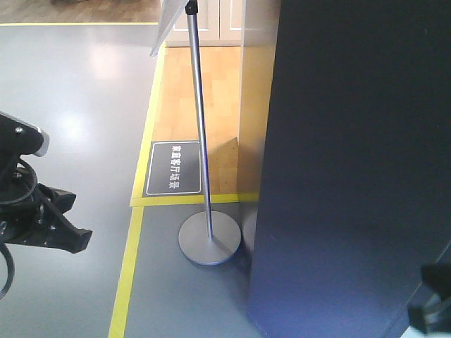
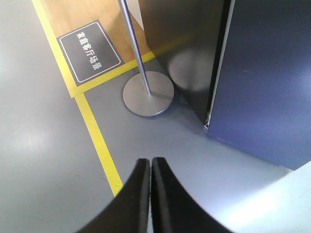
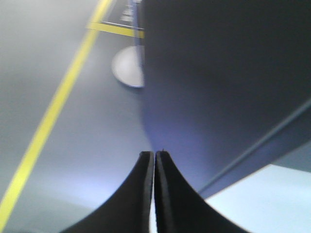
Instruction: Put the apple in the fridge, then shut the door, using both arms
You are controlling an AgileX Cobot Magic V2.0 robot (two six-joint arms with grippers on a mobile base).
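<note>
The apple is out of view in every frame. The fridge shows its glossy dark side (image 2: 184,48), which mirrors the floor. The door (image 2: 272,82) is the flat dark blue-grey panel beside it, with a thin white seam between them; it also shows as the door (image 1: 352,169) and the door (image 3: 228,73). No fridge interior shows. My left gripper (image 2: 149,161) is shut and empty above the grey floor, short of the door's lower corner. My right gripper (image 3: 154,153) is shut and empty, close to the dark panel. The left arm (image 1: 35,211) hangs at the left edge.
A sign stand with a metal pole (image 1: 201,127) and a round grey base (image 1: 209,239) stands just left of the fridge. Yellow floor tape (image 1: 127,282) runs along the grey floor. A dark floor label (image 1: 173,169) lies on the wood strip.
</note>
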